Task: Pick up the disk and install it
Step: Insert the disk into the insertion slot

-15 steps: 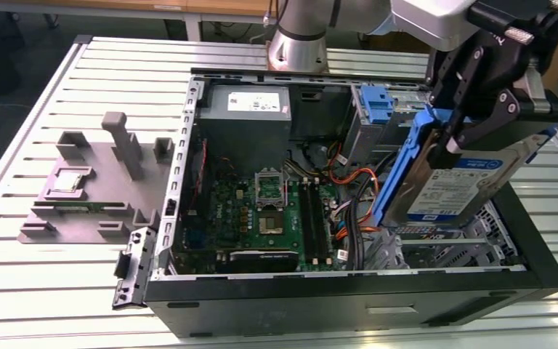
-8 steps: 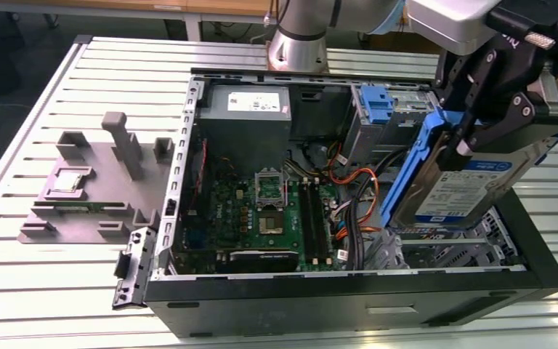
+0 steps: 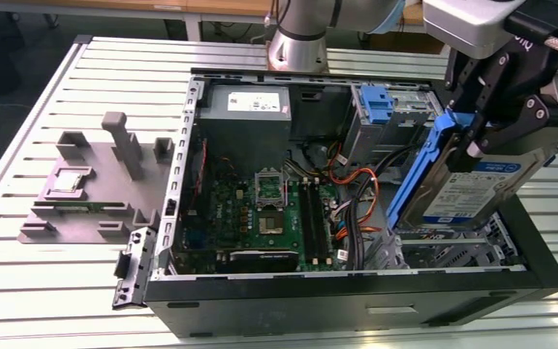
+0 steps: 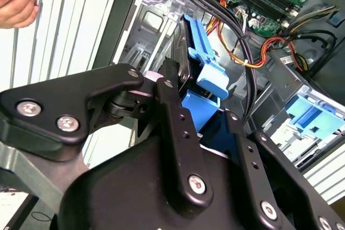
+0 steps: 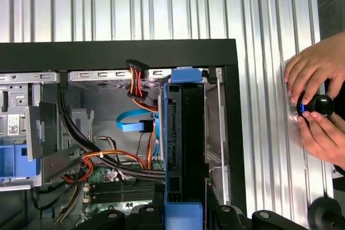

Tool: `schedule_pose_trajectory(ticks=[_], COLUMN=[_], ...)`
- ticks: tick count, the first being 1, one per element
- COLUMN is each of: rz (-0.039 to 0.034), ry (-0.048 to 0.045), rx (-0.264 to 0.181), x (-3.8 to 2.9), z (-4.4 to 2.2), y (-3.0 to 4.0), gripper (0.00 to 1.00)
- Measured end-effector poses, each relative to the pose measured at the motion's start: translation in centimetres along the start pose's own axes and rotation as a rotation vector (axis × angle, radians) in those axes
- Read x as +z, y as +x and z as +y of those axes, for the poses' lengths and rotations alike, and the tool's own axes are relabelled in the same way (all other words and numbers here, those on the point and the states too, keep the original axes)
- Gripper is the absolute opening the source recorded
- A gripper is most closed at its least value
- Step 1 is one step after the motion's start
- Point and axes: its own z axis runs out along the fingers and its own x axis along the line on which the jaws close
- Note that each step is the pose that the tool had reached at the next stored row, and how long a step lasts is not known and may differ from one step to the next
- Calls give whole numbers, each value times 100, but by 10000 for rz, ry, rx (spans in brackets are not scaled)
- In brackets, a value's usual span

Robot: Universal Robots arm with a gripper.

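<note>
The disk (image 3: 473, 190), a silver-grey drive with a white-and-blue label in a blue caddy, hangs tilted and nearly on edge over the drive bay (image 3: 453, 247) at the exterior view's right end of the open computer case (image 3: 357, 299). My gripper (image 3: 482, 134) is shut on its upper end. In the first wrist view the disk (image 5: 186, 144) is seen edge-on, its far end just inside the case wall, with the gripper (image 5: 186, 215) behind it. The second wrist view has the black fingers (image 4: 170, 106) clamped on the blue caddy (image 4: 202, 63).
Inside the case lie the motherboard (image 3: 269, 211), orange and black cables (image 3: 357, 189), a grey power supply (image 3: 250, 102) and another blue caddy (image 3: 381, 105). A grey fixture (image 3: 95, 182) stands on the slatted table at the exterior view's left. A person's hands (image 5: 315, 98) hold a black knob beside the case.
</note>
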Motion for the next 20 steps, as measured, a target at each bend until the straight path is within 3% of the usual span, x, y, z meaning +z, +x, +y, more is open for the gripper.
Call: schedule_pose_trajectory(ticks=[11, 12, 20], rz=[-2, 0, -2], ry=[0, 0, 0], rx=[0, 0, 0], x=[51, 72, 105], z=[95, 171, 157], y=[9, 15, 17], gripper=[37, 37, 37])
